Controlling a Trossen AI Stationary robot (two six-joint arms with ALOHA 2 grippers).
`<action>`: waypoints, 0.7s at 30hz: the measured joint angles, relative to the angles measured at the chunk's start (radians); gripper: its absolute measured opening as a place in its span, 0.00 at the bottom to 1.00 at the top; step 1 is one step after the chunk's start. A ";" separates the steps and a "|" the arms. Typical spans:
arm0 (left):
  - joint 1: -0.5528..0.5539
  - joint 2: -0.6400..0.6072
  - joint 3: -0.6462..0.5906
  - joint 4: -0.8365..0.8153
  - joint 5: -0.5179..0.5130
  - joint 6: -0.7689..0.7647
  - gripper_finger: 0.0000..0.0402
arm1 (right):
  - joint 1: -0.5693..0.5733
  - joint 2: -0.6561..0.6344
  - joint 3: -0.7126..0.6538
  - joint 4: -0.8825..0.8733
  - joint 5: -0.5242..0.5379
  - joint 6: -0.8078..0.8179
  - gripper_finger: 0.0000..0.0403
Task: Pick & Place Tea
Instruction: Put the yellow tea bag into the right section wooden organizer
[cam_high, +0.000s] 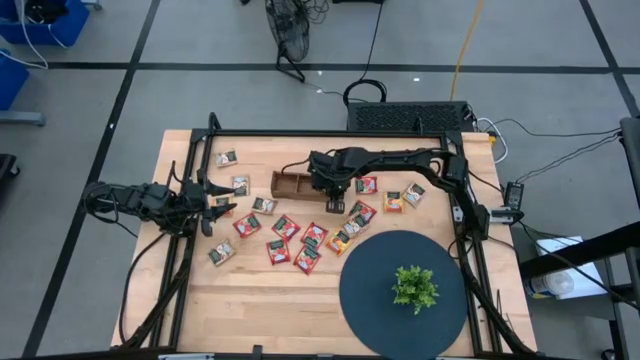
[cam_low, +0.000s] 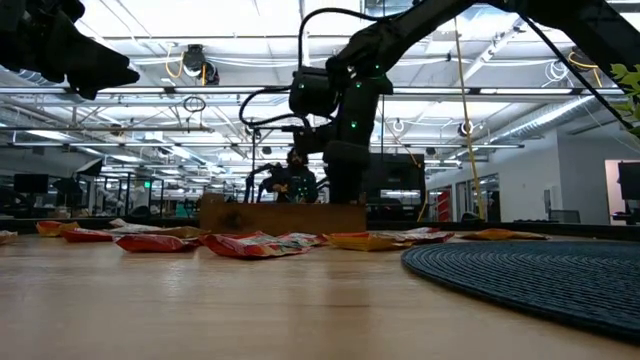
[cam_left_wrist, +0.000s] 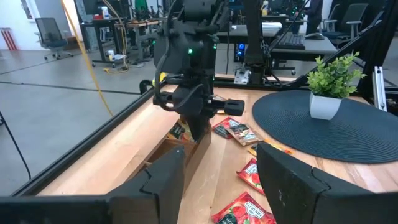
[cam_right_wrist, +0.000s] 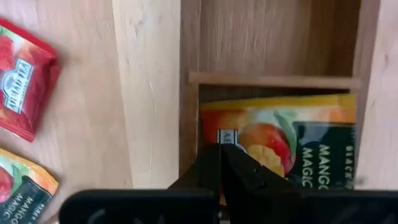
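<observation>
The right gripper (cam_high: 328, 193) hangs over the right-hand end of the wooden tray (cam_high: 290, 183), at about twelve o'clock from the middle of the table (cam_high: 190, 300). Its fingers (cam_right_wrist: 239, 168) are pressed together, pinching the edge of an orange mango sachet (cam_right_wrist: 298, 143) that sits in the end compartment, against the divider. So this sachet looks delivered but not yet let go. The neighbouring compartment seen past the divider is bare, so the task seems early. Most of the tea (cam_high: 300, 238) is scattered on the table from nine to three o'clock of the tray's near side, red and orange sachets alike. The left gripper (cam_high: 205, 205) waits at nine o'clock, fingers (cam_left_wrist: 292, 180) spread and holding nothing. A potted plant (cam_high: 415, 288) stands on the dark mat (cam_high: 365, 290) at five o'clock.
</observation>
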 joint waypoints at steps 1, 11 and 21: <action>0.000 0.000 0.000 0.000 0.000 0.000 0.50 | 0.000 0.000 0.000 -0.002 0.000 0.001 0.00; 0.000 0.000 0.000 0.000 0.000 0.000 0.50 | -0.012 -0.002 -0.044 -0.002 0.001 0.002 0.00; 0.000 0.000 0.000 0.000 0.000 0.000 0.50 | -0.008 -0.008 -0.142 0.141 0.076 0.022 0.00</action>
